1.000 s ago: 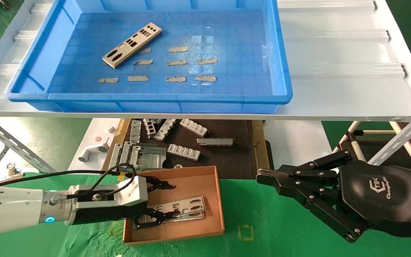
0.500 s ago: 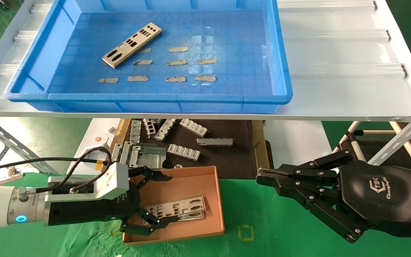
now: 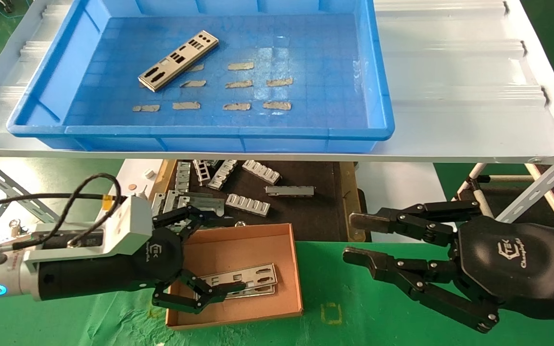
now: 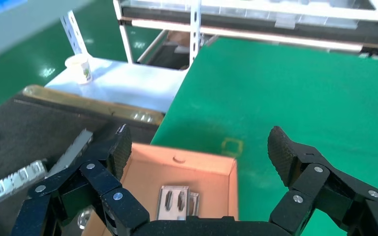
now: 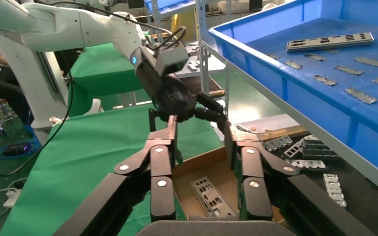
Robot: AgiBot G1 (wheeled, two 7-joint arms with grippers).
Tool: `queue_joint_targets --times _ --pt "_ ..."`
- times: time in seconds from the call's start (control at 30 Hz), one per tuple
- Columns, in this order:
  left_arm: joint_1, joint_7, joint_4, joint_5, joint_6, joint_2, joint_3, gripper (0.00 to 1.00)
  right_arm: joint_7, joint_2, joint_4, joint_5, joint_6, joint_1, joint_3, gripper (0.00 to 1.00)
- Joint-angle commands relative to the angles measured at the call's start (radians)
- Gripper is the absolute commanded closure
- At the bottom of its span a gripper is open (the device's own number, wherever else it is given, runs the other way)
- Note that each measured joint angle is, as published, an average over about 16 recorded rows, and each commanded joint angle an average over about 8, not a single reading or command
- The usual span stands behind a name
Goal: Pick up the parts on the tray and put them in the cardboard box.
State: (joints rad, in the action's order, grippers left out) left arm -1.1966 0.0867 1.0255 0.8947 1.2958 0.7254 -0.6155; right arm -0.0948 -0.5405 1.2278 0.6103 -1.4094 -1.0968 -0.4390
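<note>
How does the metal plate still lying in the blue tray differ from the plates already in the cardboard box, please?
The plate in the tray lies alone and slanted on the blue tray floor; the plates in the box are stacked, lying roughly lengthwise in the cardboard box. The tray plate sits up on the shelf, far from both claws; the boxed plates sit right beside the open left claw. Both are thin silver plates with punched holes.

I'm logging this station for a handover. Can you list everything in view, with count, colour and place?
tray: one, blue, on the white shelf.
plate in tray: one, silver, left of centre.
tape-like patches: about ten, grey, tray floor.
cardboard box: one, brown, on green cloth.
plates in box: apparently two, silver, stacked.
ribbed brackets: several, grey, on dark mat.
left gripper: open, over the box.
right gripper: open, right of box.
</note>
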Motion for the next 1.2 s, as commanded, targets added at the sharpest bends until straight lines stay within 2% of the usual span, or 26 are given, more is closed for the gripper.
queue_joint_targets --times 0.03,1.2 --pt "0.007 -0.015 0.014 -0.009 0.011 -0.006 0.018 0.00 0.000 0.000 0.000 0.000 0.000 0.000 0.000 0.00" --pt "0.120 -0.269 0.254 -0.161 0.196 -0.112 0.330 0.00 0.000 0.000 0.000 0.000 0.000 0.000 0.000 0.00"
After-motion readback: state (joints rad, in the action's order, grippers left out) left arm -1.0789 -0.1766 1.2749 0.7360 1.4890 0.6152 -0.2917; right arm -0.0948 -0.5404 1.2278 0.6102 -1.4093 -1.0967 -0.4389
